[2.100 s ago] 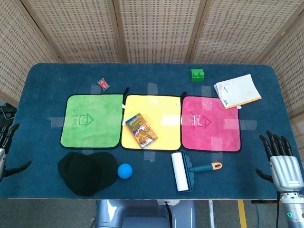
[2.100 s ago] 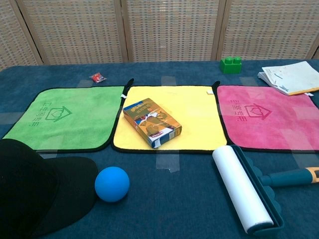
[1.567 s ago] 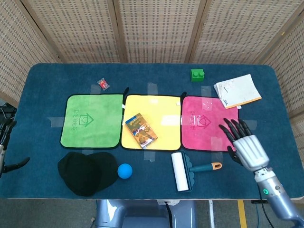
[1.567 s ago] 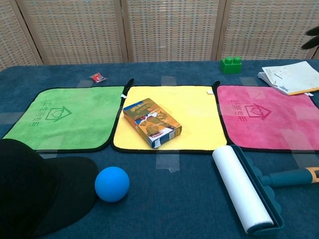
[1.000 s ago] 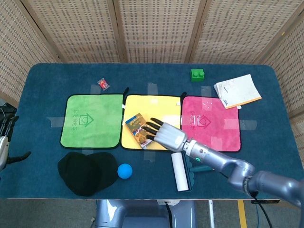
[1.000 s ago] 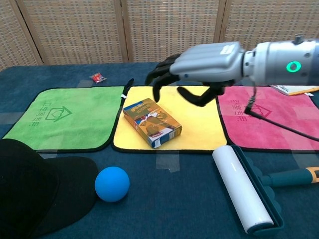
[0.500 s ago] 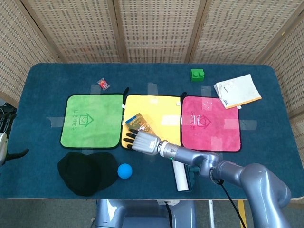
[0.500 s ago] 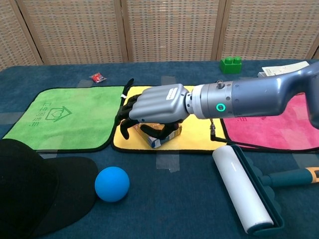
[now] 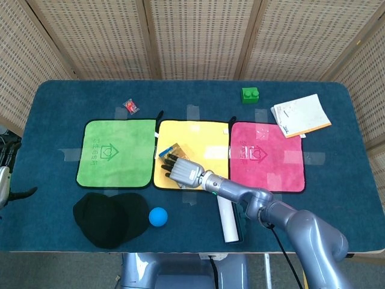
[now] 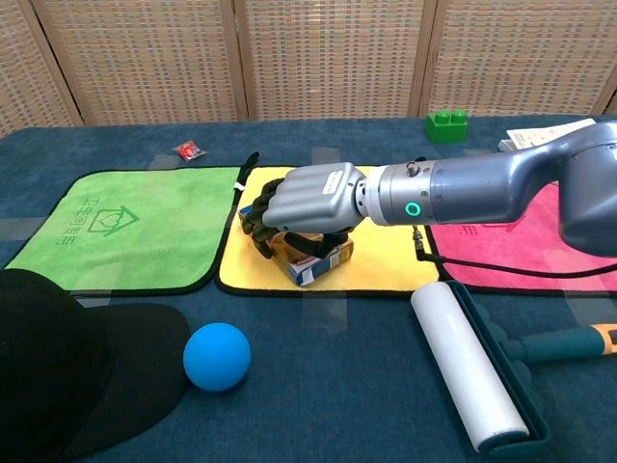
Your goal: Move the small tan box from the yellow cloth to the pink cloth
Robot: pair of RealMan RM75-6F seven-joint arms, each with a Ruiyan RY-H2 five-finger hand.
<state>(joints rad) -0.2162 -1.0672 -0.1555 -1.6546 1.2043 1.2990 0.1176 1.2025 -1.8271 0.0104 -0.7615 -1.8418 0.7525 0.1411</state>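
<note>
Blue table [image 9: 54, 102] held three cloths in a row: green cloth [image 9: 115, 152] left, yellow cloth [image 9: 207, 141] middle, pink cloth [image 9: 267, 155] right. Black cap [image 10: 67, 371] sat near-left, lint roller [image 10: 468, 365] near-right, notepad [image 9: 301, 114] far-right, blue ball [image 10: 216, 356] beside the cap, green brick [image 10: 445, 125] far, small red wrapper [image 9: 131, 106] far-left. Right arm reached across from the right; right hand [image 10: 299, 214] was over the small tan box [image 10: 313, 262], fingers [image 10: 260, 220] curled around it, grasping it. Box was on the yellow cloth, left-near part, not yet lifted as far as I could tell. Left hand [image 9: 5, 180] was at the left table edge, only partly in view; could not tell its fingers' state. Risks, my judgement: box is smooth cardboard and the grip looked top-down, so it could slip or twist out on lift; fingers under the edge could snag the yellow cloth and drag it despite the tape; the carry to the right passes close above the roller, so a low path might knock it. Versus half a second earlier: fingers had been spread over the box, now closed down on it; the hand sat a bit farther over the box; everything else unchanged.
</note>
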